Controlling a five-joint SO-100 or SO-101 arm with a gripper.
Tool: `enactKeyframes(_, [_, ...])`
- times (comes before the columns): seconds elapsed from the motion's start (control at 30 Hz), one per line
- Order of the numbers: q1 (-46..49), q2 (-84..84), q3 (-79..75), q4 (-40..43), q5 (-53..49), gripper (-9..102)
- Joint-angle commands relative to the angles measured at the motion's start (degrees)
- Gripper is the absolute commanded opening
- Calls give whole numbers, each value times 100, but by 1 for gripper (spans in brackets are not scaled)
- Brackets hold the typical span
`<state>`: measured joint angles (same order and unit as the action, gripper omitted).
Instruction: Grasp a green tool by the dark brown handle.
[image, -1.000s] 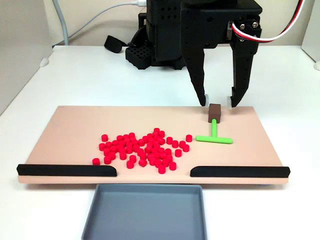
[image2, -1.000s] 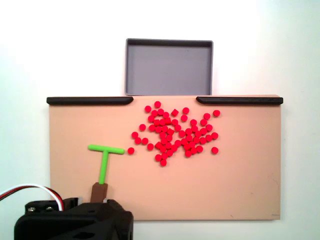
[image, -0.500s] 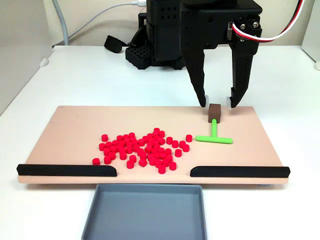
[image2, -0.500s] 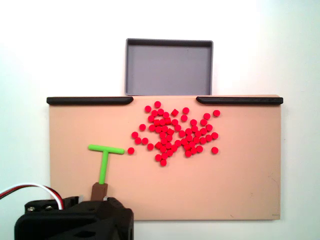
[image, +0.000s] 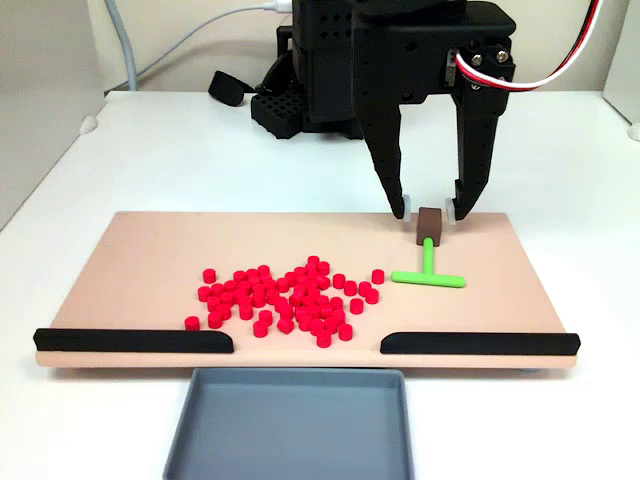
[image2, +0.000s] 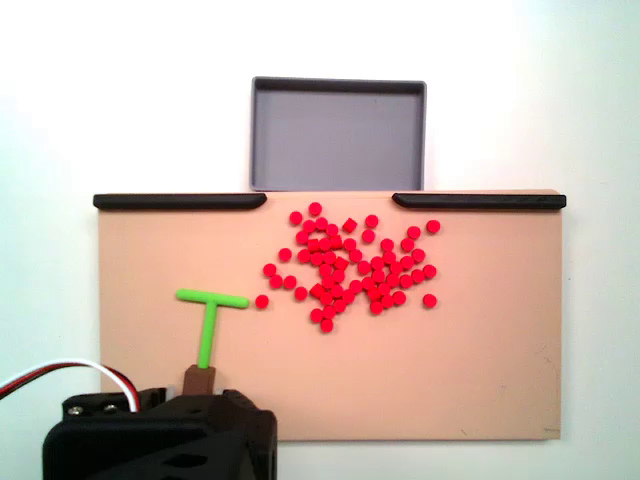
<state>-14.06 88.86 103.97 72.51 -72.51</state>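
Red pieces (image: 280, 298) lie well left of the spread-fingered gripper (image: 430, 211) straddling the dark brown handle (image: 429, 226).

text: none readable | labels: none | numbers: none

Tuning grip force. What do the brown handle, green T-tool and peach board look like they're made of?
Dark brown handle: matte, sharp-edged block, likely printed plastic.
Green tool: uniform bright colour, slight sheen, probably plastic.
Board: flat, even peach, matte; plastic or painted wood, can't tell.
The open gripper straddles the handle.
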Motion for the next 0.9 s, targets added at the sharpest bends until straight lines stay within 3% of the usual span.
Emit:
enactKeyframes(0.0, [62, -18, -114, -53, -53, 15])
enactKeyframes(0.87, [-18, -26, -114, -53, -35, 12])
